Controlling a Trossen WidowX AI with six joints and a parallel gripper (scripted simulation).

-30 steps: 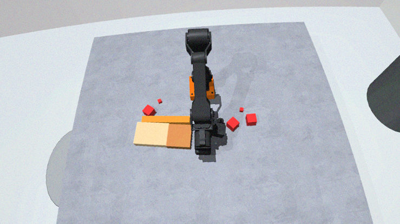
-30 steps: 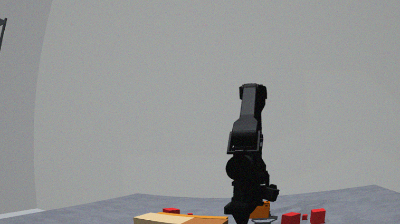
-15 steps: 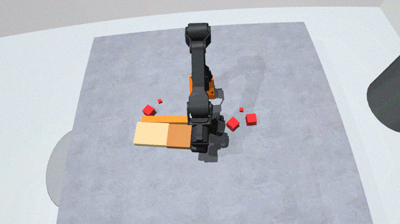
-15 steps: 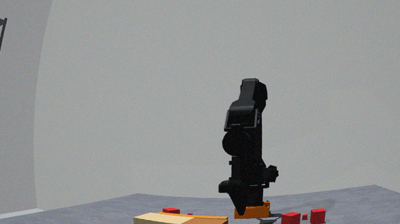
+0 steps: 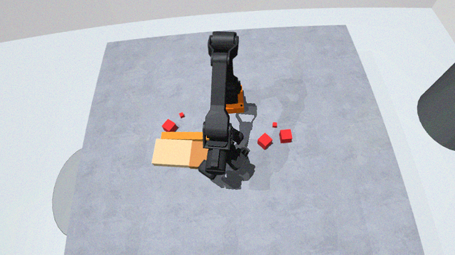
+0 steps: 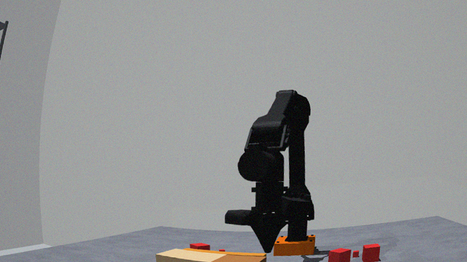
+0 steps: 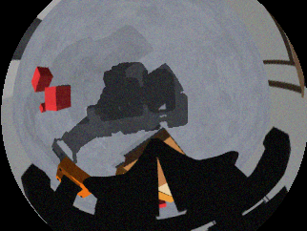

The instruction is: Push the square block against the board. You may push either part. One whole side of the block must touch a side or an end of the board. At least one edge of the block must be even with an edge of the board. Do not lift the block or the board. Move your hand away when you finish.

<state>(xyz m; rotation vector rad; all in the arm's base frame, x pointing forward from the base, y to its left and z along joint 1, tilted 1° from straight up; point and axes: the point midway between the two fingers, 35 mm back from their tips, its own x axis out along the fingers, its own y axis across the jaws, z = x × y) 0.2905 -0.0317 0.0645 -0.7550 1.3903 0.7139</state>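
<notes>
The brown square block (image 5: 198,154) (image 6: 238,260) (image 7: 173,144) lies flat against the right end of the pale board (image 5: 172,152) (image 6: 190,255). Their facing sides look in contact, with no visible gap. Their front edges look nearly in line; the arm hides the block's right part in the top view. My gripper (image 6: 267,251) (image 7: 153,141) is shut and empty. In the exterior view its tip shows just above the level of the block's top, by its right back corner. I see no contact with the block. In the top view the tip is hidden under the arm.
An orange strip (image 5: 181,135) (image 6: 226,252) lies along the back of the board and block. Red cubes (image 5: 264,140) (image 5: 286,135) (image 5: 168,125) lie right and back left, with small red cubes (image 5: 274,125) (image 5: 182,114) near them. The orange arm base (image 5: 235,107) (image 6: 294,247) stands behind.
</notes>
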